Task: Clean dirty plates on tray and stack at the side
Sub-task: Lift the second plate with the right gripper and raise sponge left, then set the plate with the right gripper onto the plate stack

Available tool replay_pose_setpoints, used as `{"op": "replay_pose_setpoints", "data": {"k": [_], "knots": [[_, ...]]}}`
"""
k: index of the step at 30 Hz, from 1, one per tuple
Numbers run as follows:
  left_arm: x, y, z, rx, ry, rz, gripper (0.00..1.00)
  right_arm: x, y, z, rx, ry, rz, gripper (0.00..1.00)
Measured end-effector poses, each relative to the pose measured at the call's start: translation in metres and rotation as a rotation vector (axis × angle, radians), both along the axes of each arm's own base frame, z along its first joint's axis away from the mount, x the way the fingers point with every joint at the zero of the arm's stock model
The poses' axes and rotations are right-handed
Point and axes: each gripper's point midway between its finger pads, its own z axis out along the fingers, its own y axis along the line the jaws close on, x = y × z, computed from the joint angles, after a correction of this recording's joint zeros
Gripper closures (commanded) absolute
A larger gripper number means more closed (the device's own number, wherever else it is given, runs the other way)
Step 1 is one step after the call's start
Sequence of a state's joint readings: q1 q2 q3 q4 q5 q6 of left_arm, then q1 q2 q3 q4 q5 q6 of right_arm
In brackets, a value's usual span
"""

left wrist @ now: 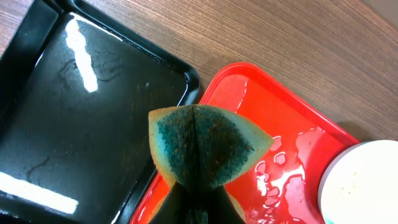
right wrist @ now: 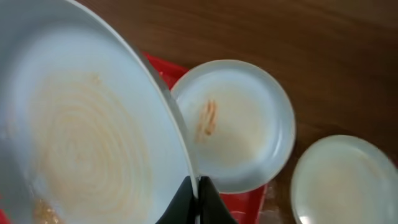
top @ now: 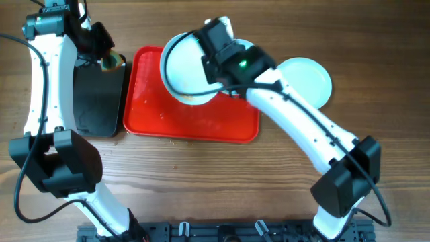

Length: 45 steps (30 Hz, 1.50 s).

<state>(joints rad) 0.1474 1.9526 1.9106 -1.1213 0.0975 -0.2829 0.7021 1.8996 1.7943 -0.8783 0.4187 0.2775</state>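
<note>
Your right gripper (right wrist: 197,190) is clamped on the rim of a smeared plate (right wrist: 81,137), holding it tilted above the red tray (top: 201,124). Your left gripper (left wrist: 196,198) pinches the folded sponge (left wrist: 205,142) at the red tray's left edge. The plate lies to the sponge's right, so the wipe goes rightward.

Three plates (right wrist: 236,124), two trays (top: 195,124), one sponge (left wrist: 205,146)

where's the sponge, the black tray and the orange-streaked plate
sponge (left wrist: 205,146), left wrist view, green scrubbing face
black tray (left wrist: 74,130), left wrist view, glossy floor
streaked plate (right wrist: 239,124), right wrist view, centre beside streak
</note>
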Motion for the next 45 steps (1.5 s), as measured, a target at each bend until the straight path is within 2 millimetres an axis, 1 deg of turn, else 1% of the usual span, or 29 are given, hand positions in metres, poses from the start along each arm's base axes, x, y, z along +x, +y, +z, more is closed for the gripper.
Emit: {"op": "replay_pose_setpoints", "data": {"k": [2,5,8,10,14,17,19,20,22,24,26,27,28,29,30,31,33,35,36,37,38,39,40,41,43,45], "knots": [[0.0,0.0,0.0,0.0,0.002,0.0,0.96,-0.007,0.003,0.009,-0.099,-0.08,-0.017,0.96],[-0.001,0.0,-0.001,-0.001,0.005,0.0,0.95,-0.021,0.013,0.03,-0.24,-0.217,-0.034,0.96],[-0.001,0.0,-0.001,-0.001,0.006,0.0,0.95,-0.033,0.019,0.049,-0.34,-0.323,-0.05,0.96],[-0.002,0.0,-0.001,-0.001,0.007,0.0,0.95,-0.036,0.015,0.06,-0.393,-0.38,-0.081,0.96],[-0.002,0.0,-0.001,-0.001,0.009,0.0,0.94,-0.035,0.002,0.077,-0.469,-0.46,-0.156,0.96],[-0.002,0.0,-0.001,-0.001,0.009,0.0,0.93,-0.035,0.001,0.077,-0.467,-0.457,-0.156,0.96],[-0.002,0.0,-0.001,-0.001,0.009,0.0,0.92,-0.033,0.007,0.065,-0.415,-0.397,-0.109,0.96],[-0.002,0.0,-0.001,-0.001,0.009,0.0,0.92,-0.03,0.008,0.053,-0.358,-0.326,-0.072,0.96],[-0.002,0.0,-0.001,-0.001,0.009,0.0,0.92,-0.023,0.001,0.04,-0.26,-0.213,-0.035,0.96],[-0.003,-0.001,-0.001,-0.002,0.012,-0.001,0.92,-0.009,-0.028,0.037,-0.127,-0.101,-0.049,0.96],[-0.004,-0.001,-0.002,-0.002,0.016,0.0,0.92,0.003,-0.072,0.036,-0.001,-0.002,-0.1,0.96],[-0.004,-0.001,-0.002,-0.002,0.017,0.0,0.92,0.009,-0.091,0.036,0.035,0.023,-0.134,0.96],[-0.004,-0.001,-0.002,-0.003,0.018,0.0,0.92,0.013,-0.111,0.033,0.085,0.065,-0.163,0.96],[-0.004,-0.001,-0.002,-0.003,0.02,0.0,0.92,0.018,-0.139,0.03,0.133,0.103,-0.212,0.96],[-0.005,-0.001,-0.002,-0.003,0.02,0.0,0.91,0.022,-0.16,0.026,0.165,0.125,-0.252,0.96],[-0.005,-0.001,-0.002,-0.003,0.02,0.0,0.91,0.025,-0.188,0.021,0.196,0.146,-0.311,0.96],[-0.005,-0.001,-0.002,-0.003,0.02,0.0,0.91,0.026,-0.233,0.012,0.232,0.169,-0.413,0.96],[-0.005,-0.001,-0.002,-0.003,0.02,0.0,0.91,0.019,-0.279,-0.004,0.251,0.204,-0.522,0.95],[-0.005,-0.001,-0.002,-0.003,0.02,0.0,0.91,0.015,-0.292,-0.011,0.258,0.222,-0.552,0.96],[-0.005,-0.001,-0.002,-0.003,0.02,0.0,0.91,0.014,-0.298,-0.015,0.261,0.229,-0.568,0.96],[-0.005,-0.001,-0.002,-0.003,0.02,0.0,0.91,0.007,-0.312,-0.028,0.267,0.259,-0.604,0.96],[-0.004,-0.001,-0.002,-0.003,0.02,0.0,0.91,0.003,-0.322,-0.043,0.271,0.279,-0.631,0.96],[-0.005,-0.001,-0.002,-0.003,0.02,0.0,0.91,0.002,-0.326,-0.054,0.271,0.288,-0.642,0.96],[-0.005,-0.001,-0.002,-0.003,0.02,0.0,0.92,-0.002,-0.328,-0.07,0.271,0.309,-0.651,0.95],[-0.005,-0.001,-0.002,-0.003,0.02,0.0,0.91,-0.01,-0.326,-0.1,0.273,0.349,-0.664,0.94],[-0.004,-0.001,-0.002,-0.003,0.02,0.0,0.92,-0.014,-0.325,-0.123,0.283,0.365,-0.681,0.91]]}}
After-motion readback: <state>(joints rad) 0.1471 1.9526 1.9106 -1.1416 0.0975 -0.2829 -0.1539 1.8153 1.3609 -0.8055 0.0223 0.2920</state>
